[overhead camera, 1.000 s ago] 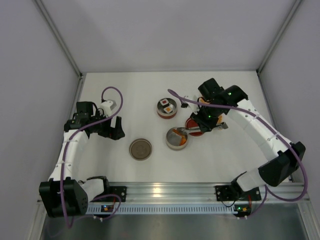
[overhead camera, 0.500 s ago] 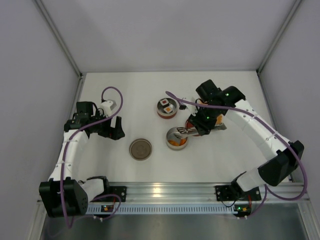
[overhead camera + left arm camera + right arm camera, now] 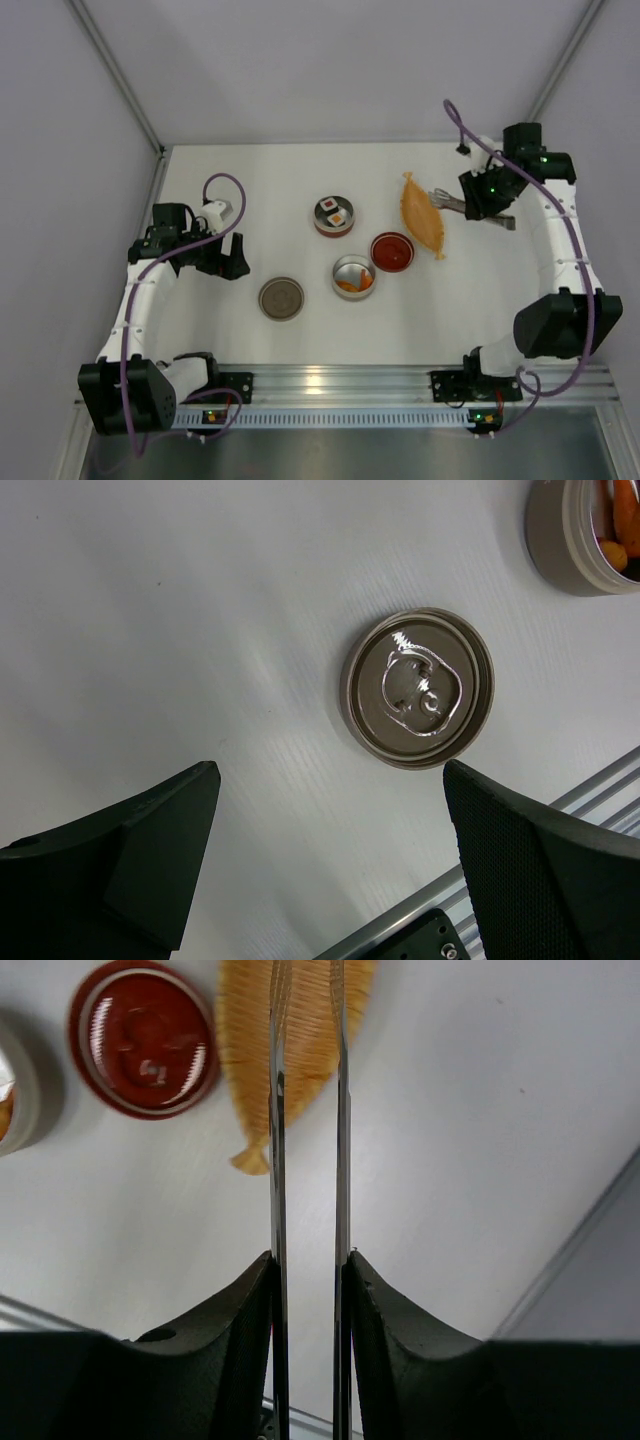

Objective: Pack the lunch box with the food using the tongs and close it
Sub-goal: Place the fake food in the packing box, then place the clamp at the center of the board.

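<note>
My R fingers (image 3: 230,1340) pinch the tongs (image 3: 276,1160), tips cut off at wrist-view top w/ the orange tray (image 3: 245,1070) behind; L fingers (image 3: 130,840) gape wide over a lid (image 3: 417,702) on the counter (image 3: 280,180).

White arm links (image 3: 137,300), black joints (image 3: 555,325), purple cables (image 3: 225,180), green lights (image 3: 493,184).

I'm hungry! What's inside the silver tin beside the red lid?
Orange chunks lie inside the silver tin, against its near side. Anything under them is covered.

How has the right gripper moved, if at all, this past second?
Yes: right gripper swung from the red lid rightward, past the orange tray.
</note>
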Controlling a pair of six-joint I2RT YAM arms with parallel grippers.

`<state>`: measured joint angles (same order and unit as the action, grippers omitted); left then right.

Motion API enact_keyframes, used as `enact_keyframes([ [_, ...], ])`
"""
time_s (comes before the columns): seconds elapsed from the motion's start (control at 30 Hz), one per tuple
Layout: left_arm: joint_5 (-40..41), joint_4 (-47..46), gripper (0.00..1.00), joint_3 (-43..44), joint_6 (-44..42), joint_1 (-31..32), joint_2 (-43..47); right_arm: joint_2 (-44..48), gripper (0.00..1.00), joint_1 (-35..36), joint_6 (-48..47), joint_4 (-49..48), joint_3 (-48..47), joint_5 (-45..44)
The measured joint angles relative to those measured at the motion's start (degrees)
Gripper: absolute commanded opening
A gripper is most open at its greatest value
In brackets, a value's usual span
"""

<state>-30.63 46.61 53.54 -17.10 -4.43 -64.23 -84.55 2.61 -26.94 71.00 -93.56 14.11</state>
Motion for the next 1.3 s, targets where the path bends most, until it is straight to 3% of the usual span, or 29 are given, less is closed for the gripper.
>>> enact_keyframes([
  [0.13, 0.0, 0.0, 0.98, 0.0, 0.0, 0.0, 0.0, -3.7, 0.33, -11.0, 1.2, -6.1, 2.5, -2.3],
  [0.27, 0.0, -0.1, 0.98, 0.0, 0.4, 0.0, 0.0, -10.1, 0.34, -14.8, 2.6, -11.7, 3.7, -3.7],
  [0.6, 1.0, -0.3, 0.98, 0.0, 0.6, 0.0, -0.1, -24.8, 0.39, -15.3, 5.1, -21.1, 3.6, -6.0],
  [0.7, 1.5, -0.3, 0.98, 0.0, 0.6, 0.0, -0.1, -25.0, 0.4, -15.3, 4.5, -22.8, 5.9, -7.1],
  [0.93, 1.4, -0.7, 0.98, 0.0, 0.6, 0.0, -0.2, -25.0, 0.56, -15.3, 2.4, -23.7, 13.7, -9.0],
  [1.23, 1.7, -0.7, 0.98, -0.4, -1.2, 0.0, -0.9, -25.4, 0.63, -15.3, 2.1, -23.1, 12.0, -9.8],
  [1.3, 2.0, -0.6, 0.98, -0.8, -2.2, 0.0, -0.9, -25.5, 0.69, -15.3, 2.1, -22.9, 11.2, -10.0],
])
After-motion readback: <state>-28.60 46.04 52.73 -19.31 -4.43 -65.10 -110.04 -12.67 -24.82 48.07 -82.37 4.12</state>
